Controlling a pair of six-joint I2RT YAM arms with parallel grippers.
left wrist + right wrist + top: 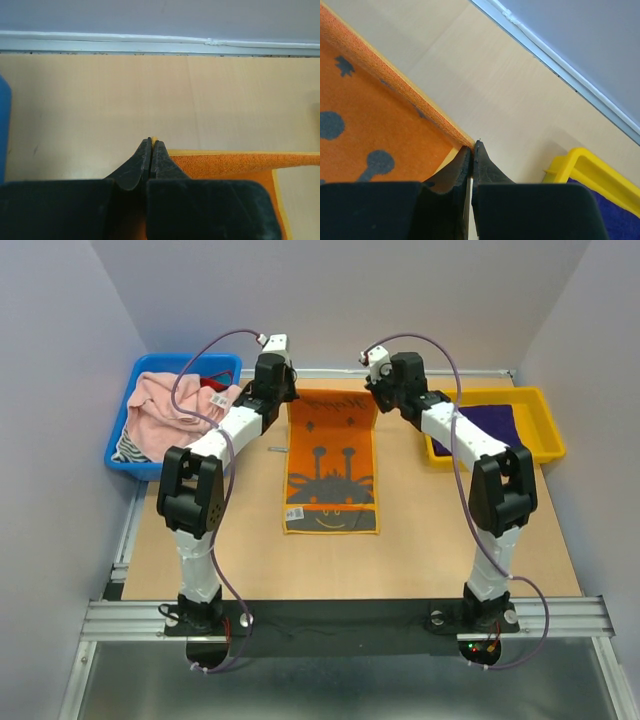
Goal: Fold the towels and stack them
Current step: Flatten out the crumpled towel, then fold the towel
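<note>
Pale wooden tabletop fills the space between lilac walls. On its middle we see the orange terry towel with grey figures and a yellow hem spread flat but for its raised far end, its long axis running from the arm bases straight toward the far wall. Our left gripper sits at the towel's far left corner, fingers pressed together on a sliver of yellow hem. Our right gripper is at the far right corner, fingers likewise pinching the hem's tip. So the cloth lies on the near side of both pairs of fingers, and each arm has its own corner, neither nearer than the other. We judge the fold turns on carrying that far short edge back along the long axis to the near edge, with both corners level. The crumpled pale pink towel lies in the blue plastic bin at left, and the dark purple towel lies in the yellow plastic bin at right.
</note>
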